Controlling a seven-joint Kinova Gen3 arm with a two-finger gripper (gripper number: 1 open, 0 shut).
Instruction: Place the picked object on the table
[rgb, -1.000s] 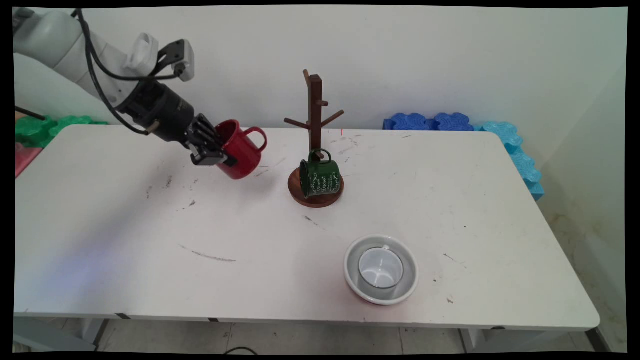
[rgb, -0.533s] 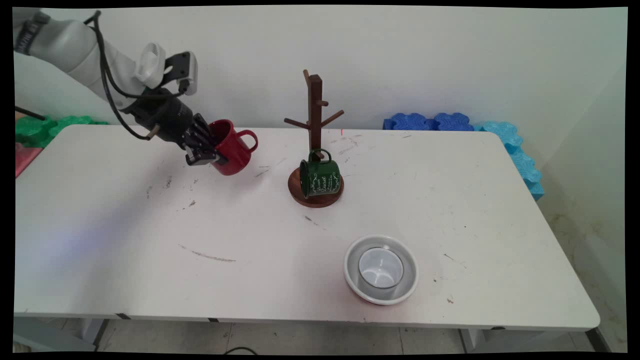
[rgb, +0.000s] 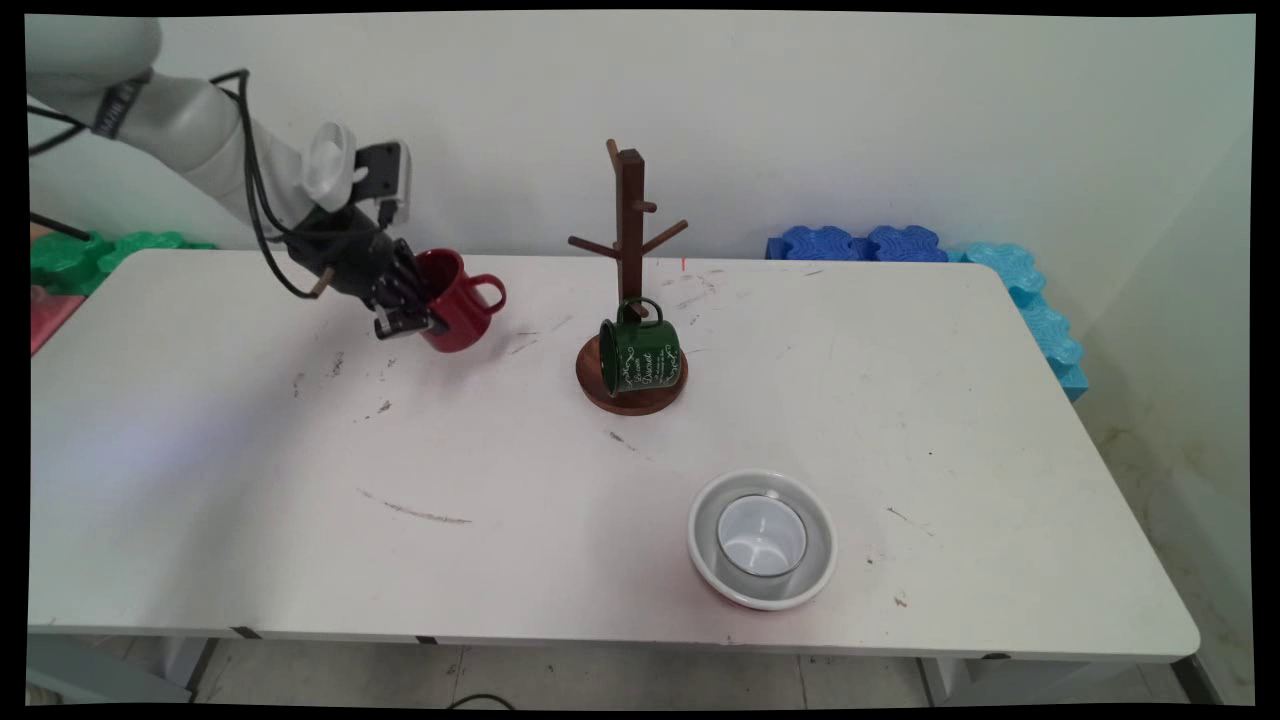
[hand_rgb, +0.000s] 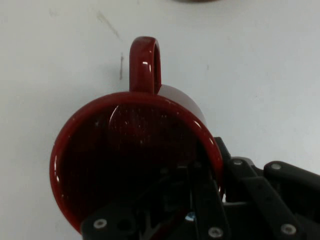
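My gripper (rgb: 418, 305) is shut on the rim of a red mug (rgb: 458, 303), carried tilted just above the table at the back left, its handle pointing right. In the hand view the red mug (hand_rgb: 135, 155) fills the middle, mouth toward the camera and handle up, with my gripper (hand_rgb: 210, 185) clamped on its rim at the lower right, one finger inside and one outside. To the right stands a brown wooden mug tree (rgb: 630, 240) with a green mug (rgb: 640, 355) hanging from a low peg just over its round base.
A white bowl (rgb: 815, 560) holding a white cup (rgb: 761, 537) sits near the front right. Blue foam pieces (rgb: 900, 245) lie along the back right edge, green ones (rgb: 75, 255) at the back left. The table (rgb: 250, 500) is scuffed.
The gripper with the red mug has drawn back toward the far left of the table, away from the mug tree. Nothing else has moved.
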